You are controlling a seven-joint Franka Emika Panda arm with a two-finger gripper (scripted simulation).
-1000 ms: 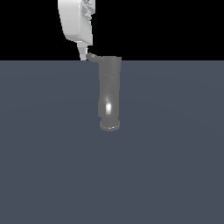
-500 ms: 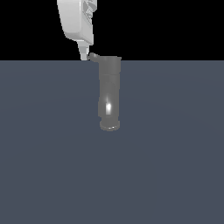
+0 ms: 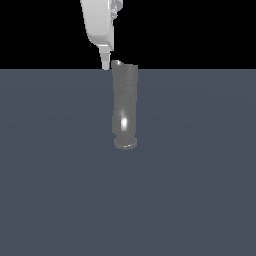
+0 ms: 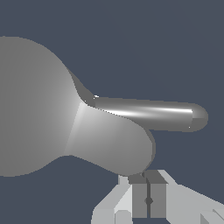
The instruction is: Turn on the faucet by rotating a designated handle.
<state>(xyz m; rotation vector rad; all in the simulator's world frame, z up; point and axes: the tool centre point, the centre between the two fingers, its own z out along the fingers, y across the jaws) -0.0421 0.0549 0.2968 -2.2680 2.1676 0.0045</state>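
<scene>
The faucet (image 3: pixel 125 107) is a glossy grey cylinder with a flared rim at its bottom, standing upright on the dark floor. Its handle (image 3: pixel 116 63) shows as a small pale stub at the top end. My white gripper (image 3: pixel 106 63) comes down from above, with its narrow tip right beside that stub on the exterior view's left. In the wrist view the faucet body (image 4: pixel 35 105) fills one side and a thin shiny rod sticks out of it. The gripper (image 4: pixel 148 199) is shut with nothing between its pads, close to a rounded lobe of the faucet.
A flat dark blue-grey floor (image 3: pixel 200 190) stretches all around the faucet. Black background lies behind the gripper.
The gripper has moved toward the exterior view's right and slightly down, pushing the handle round at the faucet's top. The handle stub that stuck out to the left now looks shorter.
</scene>
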